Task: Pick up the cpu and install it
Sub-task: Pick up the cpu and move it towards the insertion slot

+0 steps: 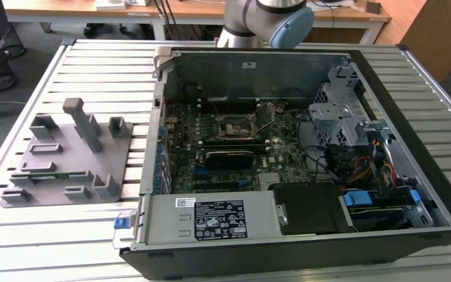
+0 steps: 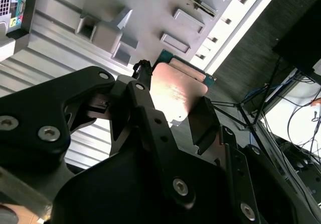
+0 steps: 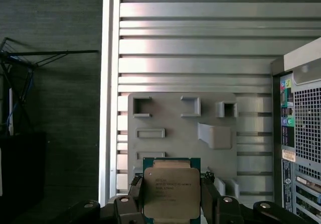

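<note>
Between the gripper's [image 3: 171,183] fingers, clamped by opposite edges, the cpu [image 3: 170,194] is held off the grey tray [image 3: 180,128]. Its silver top, lined with small print, faces the first wrist camera; it is square, with no long axis.

Shiny metal cpu [image 3: 168,191], matt plastic tray [image 3: 173,146].

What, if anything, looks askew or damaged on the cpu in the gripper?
Nothing stands out. In the first wrist view the cpu sits squarely in the gripper, its edges in line with the gray holder plate beyond it. Its silver top shows no dents or chips.
</note>
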Available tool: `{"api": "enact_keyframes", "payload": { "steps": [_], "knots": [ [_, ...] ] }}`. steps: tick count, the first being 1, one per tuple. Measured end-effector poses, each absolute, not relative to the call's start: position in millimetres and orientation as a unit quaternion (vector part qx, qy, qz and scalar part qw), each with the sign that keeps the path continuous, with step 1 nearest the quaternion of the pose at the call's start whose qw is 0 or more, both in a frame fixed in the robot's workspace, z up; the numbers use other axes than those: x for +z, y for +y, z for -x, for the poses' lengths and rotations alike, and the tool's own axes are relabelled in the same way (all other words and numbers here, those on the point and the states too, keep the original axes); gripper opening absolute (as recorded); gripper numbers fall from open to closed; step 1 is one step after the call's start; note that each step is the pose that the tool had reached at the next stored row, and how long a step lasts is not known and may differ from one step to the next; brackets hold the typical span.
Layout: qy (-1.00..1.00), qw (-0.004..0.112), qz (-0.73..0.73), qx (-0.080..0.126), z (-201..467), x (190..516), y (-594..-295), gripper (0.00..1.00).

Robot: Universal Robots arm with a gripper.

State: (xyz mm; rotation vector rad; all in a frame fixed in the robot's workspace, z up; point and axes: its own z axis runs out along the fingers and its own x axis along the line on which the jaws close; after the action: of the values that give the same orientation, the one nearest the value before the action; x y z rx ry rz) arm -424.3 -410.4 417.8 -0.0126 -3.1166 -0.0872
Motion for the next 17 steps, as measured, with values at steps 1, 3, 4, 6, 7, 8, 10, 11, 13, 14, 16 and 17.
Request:
{"api": "enact_keyframes", "payload": {
  "steps": [1, 3, 4, 6, 7, 8, 10, 11, 13, 14, 16, 17],
  "knots": [
    [-1.0, 0.012, 0.004, -0.028, 423, 418, -410, 0.54],
    [-1.0, 0.012, 0.004, -0.028, 421, 418, -410, 0.54],
    [-1.0, 0.012, 0.004, -0.028, 419, 418, -410, 0.54],
    [-1.0, 0.012, 0.004, -0.028, 417, 418, -410, 0.54],
    [-1.0, 0.012, 0.004, -0.028, 416, 418, -410, 0.54],
    [-1.0, 0.012, 0.004, -0.028, 415, 418, -410, 0.54],
    [-1.0, 0.012, 0.004, -0.028, 413, 418, -410, 0.54],
    [-1.0, 0.012, 0.004, -0.028, 412, 418, -410, 0.54],
    [-1.0, 0.012, 0.004, -0.028, 409, 417, -410, 0.54],
    [-1.0, 0.012, 0.004, -0.028, 408, 417, -410, 0.54],
    [-1.0, 0.012, 0.004, -0.028, 406, 417, -410, 0.54],
    [-1.0, 0.012, 0.004, -0.028, 404, 417, -410, 0.54]
  ]
}}
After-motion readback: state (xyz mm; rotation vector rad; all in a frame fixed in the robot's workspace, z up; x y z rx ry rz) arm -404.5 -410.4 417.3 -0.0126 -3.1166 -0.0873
